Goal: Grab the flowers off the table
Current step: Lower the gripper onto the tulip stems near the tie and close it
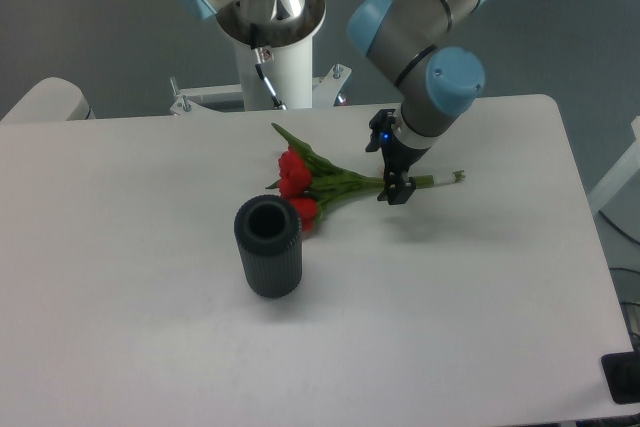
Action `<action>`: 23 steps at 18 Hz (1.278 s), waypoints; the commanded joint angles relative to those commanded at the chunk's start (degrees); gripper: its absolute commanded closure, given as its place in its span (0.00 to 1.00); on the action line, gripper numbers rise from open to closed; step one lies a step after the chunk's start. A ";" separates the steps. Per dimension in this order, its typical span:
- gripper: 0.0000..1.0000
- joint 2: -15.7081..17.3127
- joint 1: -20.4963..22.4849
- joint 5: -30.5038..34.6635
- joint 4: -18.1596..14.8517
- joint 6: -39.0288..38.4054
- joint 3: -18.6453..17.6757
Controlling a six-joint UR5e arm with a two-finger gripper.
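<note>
Directly under the claw [391, 167] lie the green stems of the flowers [318, 183], and the claw's two dark fingers stand spread, one on the far side of the stems and one on the near side, so the stems run through the gap between them. Whether either finger touches the stems cannot be told from this view, and the fingers do not look pressed together on anything. To the left of the claw the bunch fans out into its red blooms and green leaves, flat on the table [150, 327]; to the right of the claw the thin stem ends poke out a little way past the fingers, pointing toward the table's right edge. The pale band tying the stems is hidden at about the spot where the claw hangs. Down and to the left of the claw, beyond the blooms, a dark ribbed vase [268, 246] stands upright with its open mouth up, just beside the lowest red bloom and well apart from the claw itself. Above the claw the grey arm with its blue joint caps bends back up out of the picture, and behind it to the left the arm's white post rises from the far edge of the table.
</note>
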 joint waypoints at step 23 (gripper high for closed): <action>1.00 0.88 1.14 -1.67 3.53 -2.46 -1.24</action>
